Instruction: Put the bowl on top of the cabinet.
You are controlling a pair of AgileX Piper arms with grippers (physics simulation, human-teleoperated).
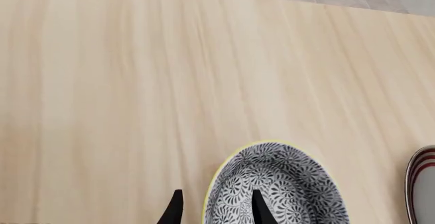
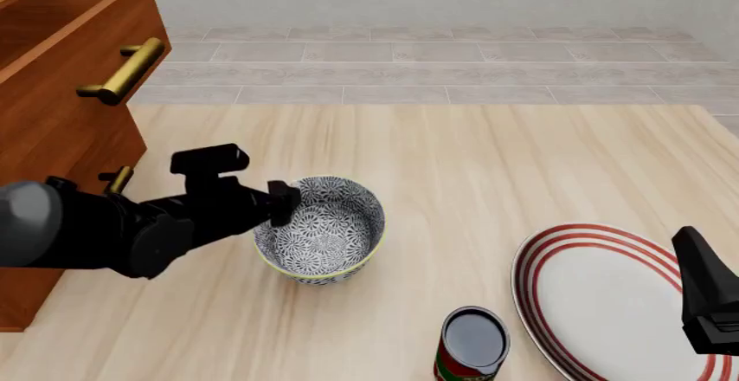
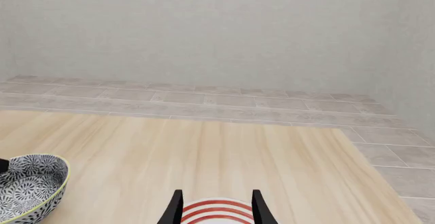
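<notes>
The bowl, blue-grey and white floral with a yellowish rim, stands upright on the table left of centre. My left gripper is at its left rim. In the left wrist view the left gripper is open, with one finger outside the bowl and the other inside, straddling the rim. The reddish-brown cabinet rises at the far left, its top cut off by the frame. My right gripper hangs open over a plate at the right; its fingers hold nothing.
A white plate with red rings lies at the front right, also seen as the plate in the right wrist view. A can stands at the front edge between bowl and plate. A cabinet drawer with a brass handle juts out above the left arm.
</notes>
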